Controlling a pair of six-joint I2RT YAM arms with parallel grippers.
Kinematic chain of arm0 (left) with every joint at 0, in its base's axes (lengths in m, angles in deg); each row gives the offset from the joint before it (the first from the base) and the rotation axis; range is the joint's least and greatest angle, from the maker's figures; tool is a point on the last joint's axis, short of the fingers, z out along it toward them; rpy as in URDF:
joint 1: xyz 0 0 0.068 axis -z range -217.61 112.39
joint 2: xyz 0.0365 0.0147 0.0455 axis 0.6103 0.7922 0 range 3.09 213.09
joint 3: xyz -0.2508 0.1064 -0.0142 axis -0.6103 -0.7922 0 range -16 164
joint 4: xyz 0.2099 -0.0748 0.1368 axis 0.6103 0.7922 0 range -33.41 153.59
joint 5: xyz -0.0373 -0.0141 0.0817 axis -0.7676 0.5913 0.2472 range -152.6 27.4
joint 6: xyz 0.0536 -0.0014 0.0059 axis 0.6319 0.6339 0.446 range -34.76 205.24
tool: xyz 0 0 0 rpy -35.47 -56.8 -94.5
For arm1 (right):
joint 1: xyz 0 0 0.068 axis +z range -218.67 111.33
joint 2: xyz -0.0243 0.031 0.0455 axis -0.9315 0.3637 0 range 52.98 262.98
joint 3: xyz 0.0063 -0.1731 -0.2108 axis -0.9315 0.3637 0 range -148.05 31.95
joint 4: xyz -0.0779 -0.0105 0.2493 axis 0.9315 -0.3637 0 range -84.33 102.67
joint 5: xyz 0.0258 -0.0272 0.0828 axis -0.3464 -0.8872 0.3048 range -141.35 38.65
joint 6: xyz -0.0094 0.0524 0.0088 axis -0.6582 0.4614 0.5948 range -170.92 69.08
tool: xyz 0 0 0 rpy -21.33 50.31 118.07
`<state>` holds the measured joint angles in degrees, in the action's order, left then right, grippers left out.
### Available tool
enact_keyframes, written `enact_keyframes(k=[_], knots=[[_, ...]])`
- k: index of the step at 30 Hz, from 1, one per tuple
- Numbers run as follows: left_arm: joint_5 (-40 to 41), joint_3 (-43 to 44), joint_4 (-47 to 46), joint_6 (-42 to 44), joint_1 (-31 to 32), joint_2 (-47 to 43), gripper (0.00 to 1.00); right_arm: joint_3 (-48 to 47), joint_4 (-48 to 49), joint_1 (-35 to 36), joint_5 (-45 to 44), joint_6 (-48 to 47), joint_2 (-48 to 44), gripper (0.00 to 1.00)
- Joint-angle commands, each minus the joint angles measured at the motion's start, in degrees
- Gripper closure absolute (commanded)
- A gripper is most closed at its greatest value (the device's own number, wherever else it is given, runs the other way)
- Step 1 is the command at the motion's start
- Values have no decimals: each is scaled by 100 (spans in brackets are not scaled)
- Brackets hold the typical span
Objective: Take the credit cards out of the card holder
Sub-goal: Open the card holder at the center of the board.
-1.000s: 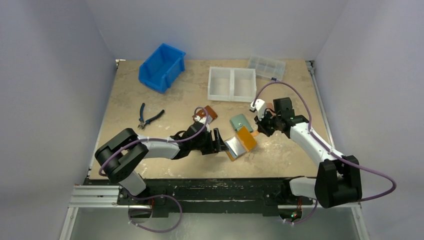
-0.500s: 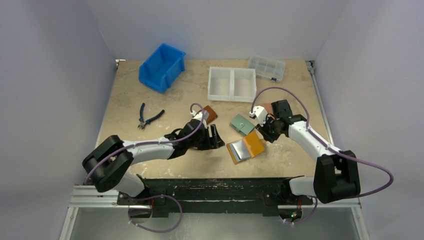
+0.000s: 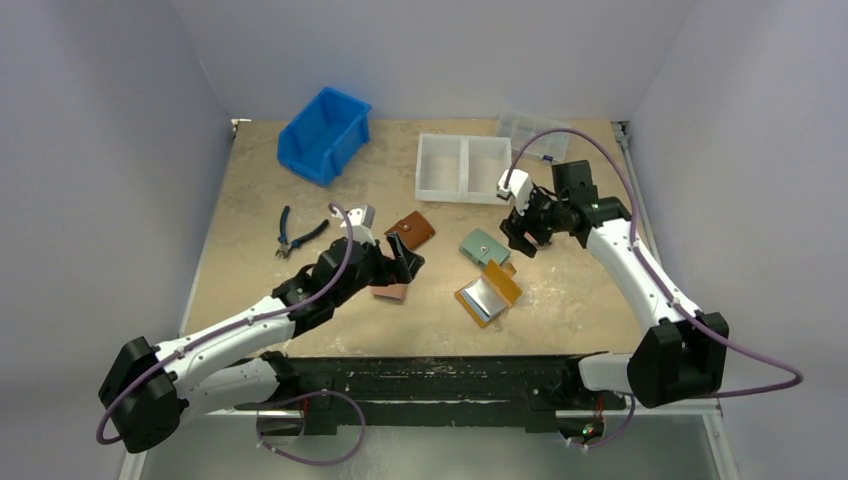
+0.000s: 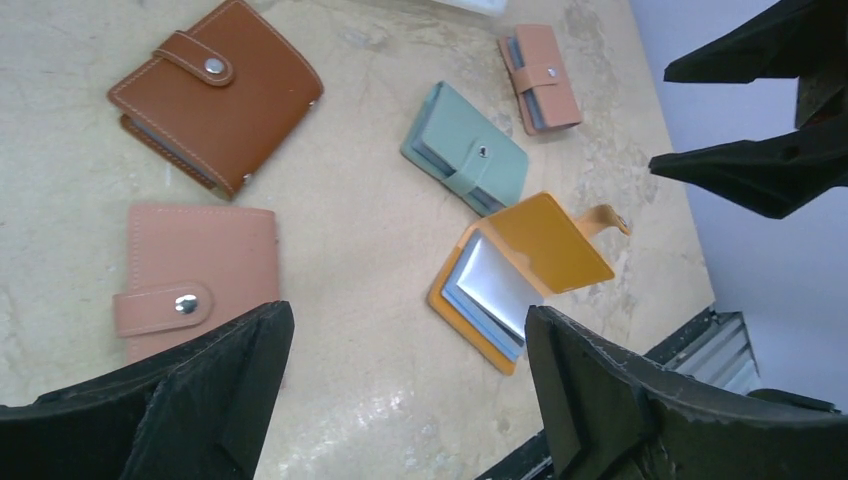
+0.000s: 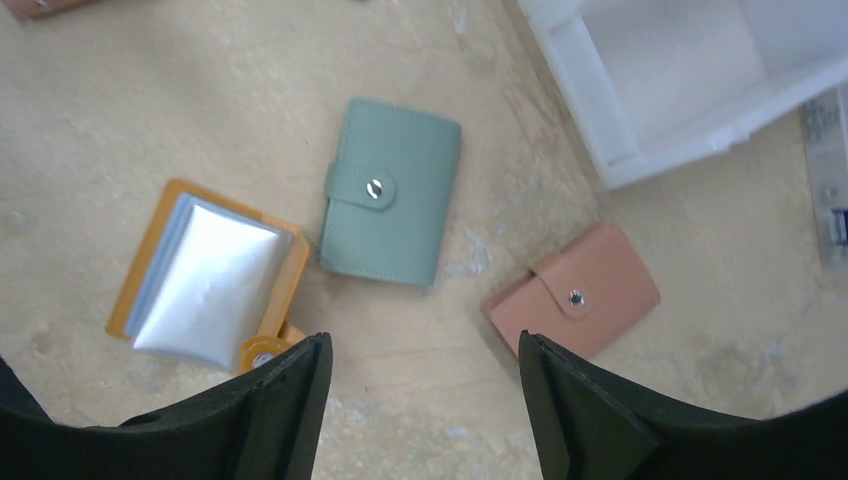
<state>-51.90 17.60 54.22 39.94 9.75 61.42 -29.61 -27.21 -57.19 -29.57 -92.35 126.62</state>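
The card holder [image 3: 487, 293] lies open on the table [image 3: 560, 310], silvery sleeves up, touched by neither gripper. To its left, the left gripper [image 4: 405, 325] hangs over a pink wallet [image 4: 195, 280], fingers spread and empty. Farther back, the right gripper [image 5: 422, 345] hovers near a green wallet [image 5: 390, 190], fingers spread and empty.

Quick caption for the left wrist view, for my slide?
Open left gripper hovers near the opened mustard card holder, its sleeves showing, four closed wallets nearby.
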Motion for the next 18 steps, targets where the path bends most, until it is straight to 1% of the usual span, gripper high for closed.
enact_keyframes(k=[1,3,5,6,7,9,10,12,14,15,18], knots=[[-65,-117,224,268,-107,-147,7,-422,38,226,621,126,459,24],[-230,-195,128,240,-109,-155,8,-604,303,239,102,645,723,28],[-451,-332,-110,181,-112,-119,9,-684,408,230,-187,790,833,33],[-606,-417,-314,121,-112,-75,11,-657,421,231,-122,755,800,34],[-816,-541,-591,49,-112,-12,16,-611,347,229,44,641,734,35],[-1270,-840,-1460,-213,-110,248,24,-505,29,254,803,297,565,36],[-1497,-942,-1900,-372,-107,468,29,-454,-317,307,1204,13,482,37],[-1882,-964,-2515,-604,-100,1018,42,-247,-529,547,1596,-392,279,36],[-2240,-848,-2959,-721,-84,1592,53,123,-519,867,1711,-558,98,35],[-2377,-800,-3238,-787,-63,1870,57,281,-458,952,1741,-573,70,35],[-2589,-515,-3813,-911,94,2738,64,577,-34,1048,1328,-209,141,36]])
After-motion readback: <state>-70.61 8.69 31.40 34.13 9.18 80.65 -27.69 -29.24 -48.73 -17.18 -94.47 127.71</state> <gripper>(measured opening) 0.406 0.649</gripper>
